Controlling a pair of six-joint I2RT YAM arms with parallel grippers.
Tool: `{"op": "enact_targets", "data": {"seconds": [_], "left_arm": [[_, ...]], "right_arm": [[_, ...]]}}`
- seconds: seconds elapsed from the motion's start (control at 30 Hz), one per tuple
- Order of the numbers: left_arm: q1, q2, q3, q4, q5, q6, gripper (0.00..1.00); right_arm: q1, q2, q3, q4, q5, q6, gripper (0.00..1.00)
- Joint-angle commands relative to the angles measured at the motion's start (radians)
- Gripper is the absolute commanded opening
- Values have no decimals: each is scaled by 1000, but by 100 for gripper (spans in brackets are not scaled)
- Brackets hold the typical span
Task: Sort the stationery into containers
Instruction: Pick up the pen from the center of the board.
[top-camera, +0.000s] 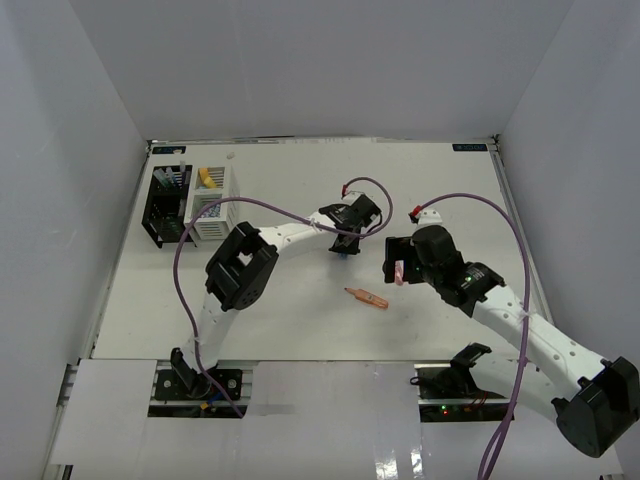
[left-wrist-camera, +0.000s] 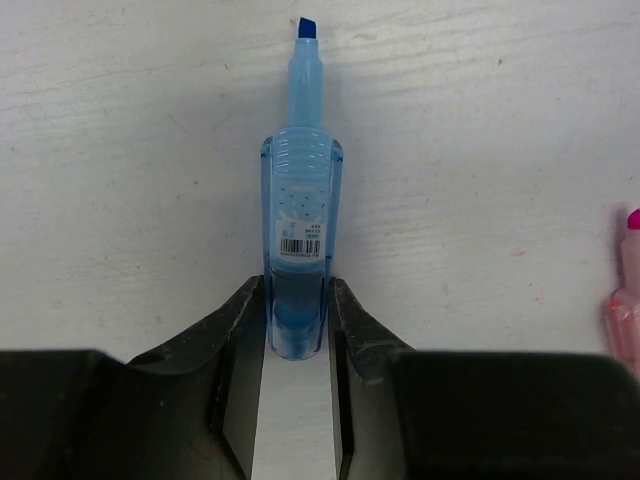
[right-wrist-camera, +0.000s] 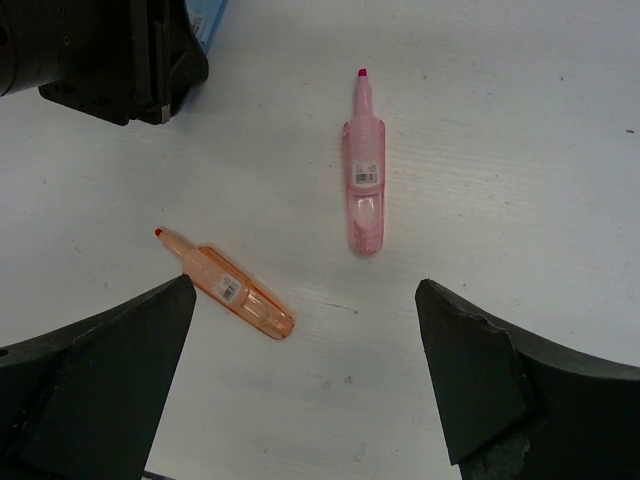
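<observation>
A blue marker (left-wrist-camera: 300, 190) lies on the white table with its tip pointing away, and my left gripper (left-wrist-camera: 297, 300) is shut on its rear end, mid-table (top-camera: 347, 243). My right gripper (right-wrist-camera: 305, 285) is wide open and empty above the table, with a pink marker (right-wrist-camera: 363, 185) ahead of it and an orange marker (right-wrist-camera: 235, 293) by its left finger. In the top view the orange marker (top-camera: 368, 297) lies in front of both grippers. The black organizer (top-camera: 163, 210) and the white organizer (top-camera: 215, 195) stand side by side at the far left, with items inside.
The left gripper's black body (right-wrist-camera: 110, 60) sits close to the right gripper's upper left. White walls enclose the table on three sides. A purple cable (top-camera: 180, 270) loops over the left arm. The pink marker also shows at the right edge of the left wrist view (left-wrist-camera: 626, 300).
</observation>
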Motion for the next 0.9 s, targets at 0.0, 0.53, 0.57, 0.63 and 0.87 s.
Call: {"op": "enact_targets", "data": {"seconds": [0.0, 0.53, 0.57, 0.63, 0.87], "left_arm": [[-9, -118, -65, -12, -17, 104, 3], [40, -620, -411, 268, 168, 515, 0], [42, -631, -413, 268, 177, 524, 0], [47, -660, -416, 278, 208, 536, 0], [51, -695, -367, 258, 276, 592, 0]], "right_arm": [[-7, -21, 34, 12, -18, -13, 98], [-59, 138, 291, 22, -254, -105, 100], [-59, 147, 302, 22, -261, -109, 100], [-64, 167, 333, 24, -270, -120, 100], [-90, 210, 356, 35, -330, -129, 100]]}}
